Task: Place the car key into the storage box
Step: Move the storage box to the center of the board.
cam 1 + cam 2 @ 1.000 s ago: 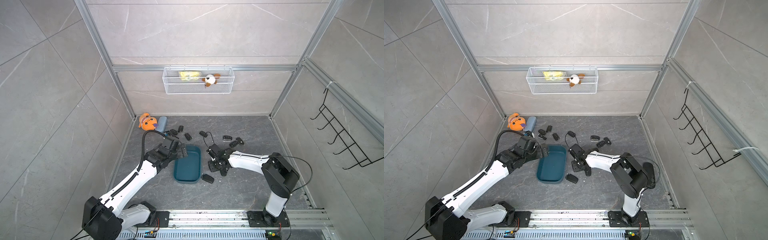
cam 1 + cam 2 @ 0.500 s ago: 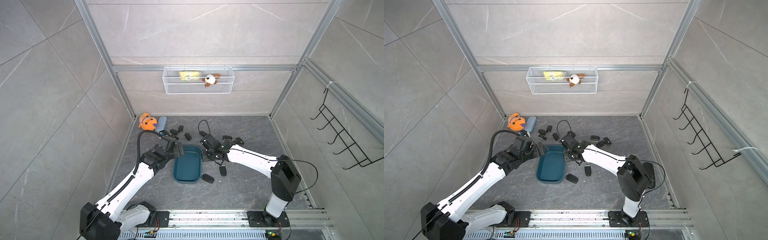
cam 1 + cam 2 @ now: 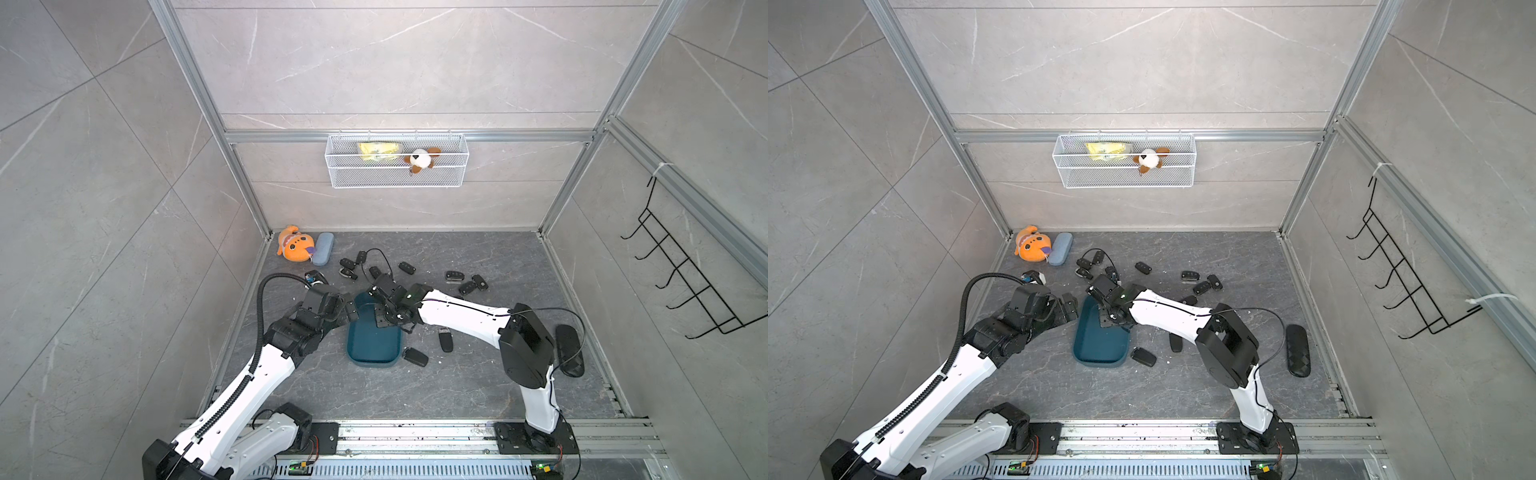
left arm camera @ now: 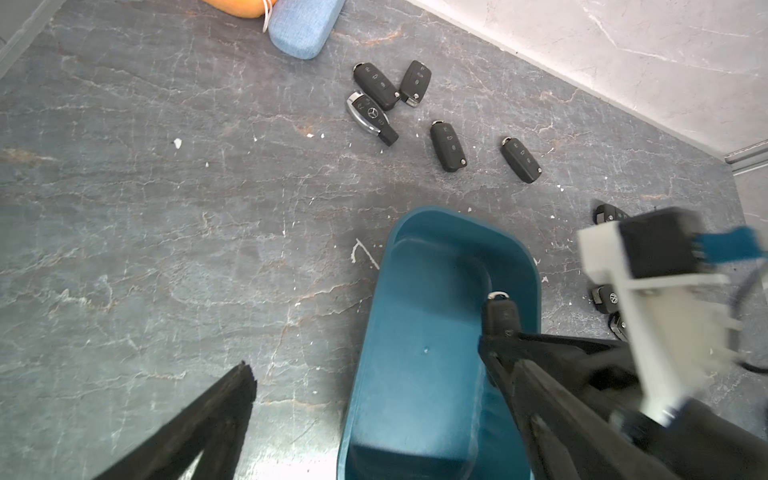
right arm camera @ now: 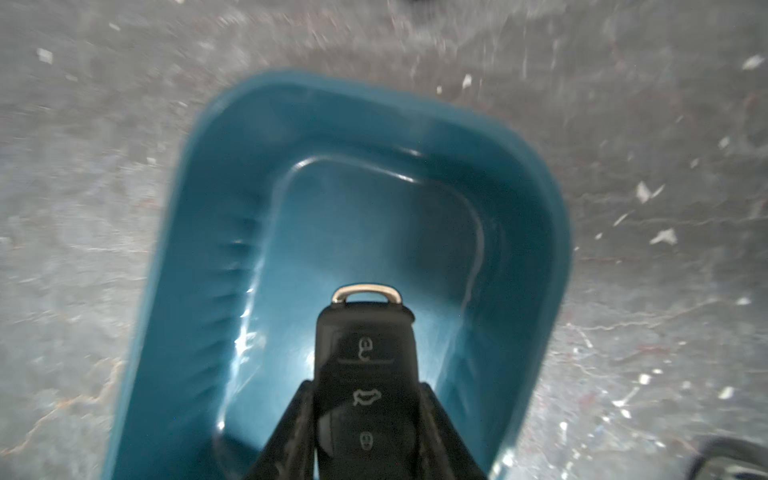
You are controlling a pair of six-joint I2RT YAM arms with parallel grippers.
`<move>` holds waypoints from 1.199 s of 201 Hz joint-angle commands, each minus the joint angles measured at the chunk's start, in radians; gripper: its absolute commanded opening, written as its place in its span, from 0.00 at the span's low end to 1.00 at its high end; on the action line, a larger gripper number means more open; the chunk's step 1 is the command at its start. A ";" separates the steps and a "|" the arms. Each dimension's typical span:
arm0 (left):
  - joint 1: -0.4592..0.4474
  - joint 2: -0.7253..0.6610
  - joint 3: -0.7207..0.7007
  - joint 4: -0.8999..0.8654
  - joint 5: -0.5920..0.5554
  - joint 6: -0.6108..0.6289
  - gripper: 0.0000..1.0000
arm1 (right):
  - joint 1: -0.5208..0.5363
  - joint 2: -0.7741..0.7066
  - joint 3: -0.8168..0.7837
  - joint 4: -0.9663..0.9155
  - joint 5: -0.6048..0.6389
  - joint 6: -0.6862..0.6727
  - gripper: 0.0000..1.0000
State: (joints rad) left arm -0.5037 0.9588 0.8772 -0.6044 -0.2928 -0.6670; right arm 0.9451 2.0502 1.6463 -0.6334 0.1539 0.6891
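Two grippers meet at the teal storage box, mid-floor. Far L corner: orange plush w/ pale blue case right against it. L gripper hangs at the box's L rim, far end, jaws spread wide & empty; can't tell if it touches the rim. R gripper is clamped on the black car key, pinching its sides, buttons facing the wrist cam, metal loop end poking out front. Key sits over the box's inside, far half; can't tell if it touches bottom. R of the box: near fob just beside the box's near R corner, second fob close by. Scattered fobs lie behind the box. R side: long black case near the wall.
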 commanded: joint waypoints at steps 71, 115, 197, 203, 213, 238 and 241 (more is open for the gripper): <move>0.004 -0.080 -0.027 -0.069 -0.020 -0.034 1.00 | -0.004 0.217 0.262 -0.218 0.125 0.160 0.26; 0.005 -0.102 -0.043 -0.073 -0.023 -0.043 1.00 | -0.004 0.199 0.206 -0.236 0.097 0.169 0.26; 0.004 -0.042 -0.045 -0.020 0.012 -0.046 1.00 | -0.036 0.003 -0.134 -0.169 0.067 0.195 0.26; 0.004 -0.034 -0.043 -0.014 0.018 -0.045 1.00 | -0.044 -0.013 -0.158 -0.158 0.063 0.189 0.26; 0.004 -0.019 -0.038 -0.010 0.027 -0.044 1.00 | -0.056 -0.038 -0.199 -0.144 0.061 0.181 0.26; 0.004 0.008 -0.027 -0.004 0.040 -0.043 1.00 | -0.098 -0.097 -0.289 -0.126 0.056 0.154 0.26; 0.005 0.010 -0.028 -0.003 0.040 -0.042 1.00 | -0.103 -0.105 -0.299 -0.126 0.057 0.153 0.26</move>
State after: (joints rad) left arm -0.5037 0.9546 0.8314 -0.6418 -0.2787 -0.7071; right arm 0.8810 2.0163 1.4197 -0.7597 0.2085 0.8639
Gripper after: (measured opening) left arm 0.999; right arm 0.352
